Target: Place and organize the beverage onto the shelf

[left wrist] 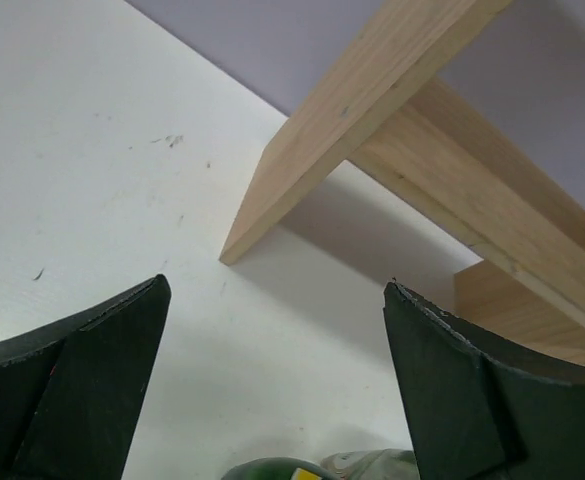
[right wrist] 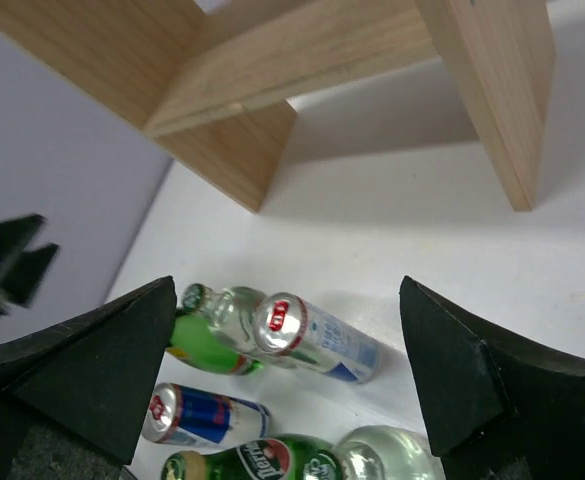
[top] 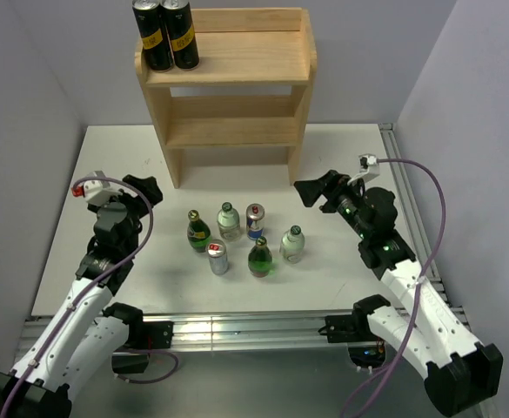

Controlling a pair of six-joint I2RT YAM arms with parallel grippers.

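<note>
The pale wooden shelf (top: 228,78) stands at the back of the table, with two black cans (top: 167,33) on the left of its top tier. Several beverages stand in a cluster in front of it: a green bottle (top: 198,230), a clear bottle (top: 229,221), a silver-blue can (top: 255,221), another can (top: 218,258), a second green bottle (top: 260,258) and a second clear bottle (top: 292,245). My left gripper (top: 148,187) (left wrist: 277,283) is open and empty, left of the cluster. To the cluster's right, my right gripper (top: 311,190) (right wrist: 287,283) hangs open, facing the silver-blue can (right wrist: 312,335).
White table (top: 106,165) enclosed by grey walls on three sides. In the left wrist view the shelf's side panel foot (left wrist: 272,210) stands ahead. A metal rail (top: 237,329) runs along the near edge between the arm bases.
</note>
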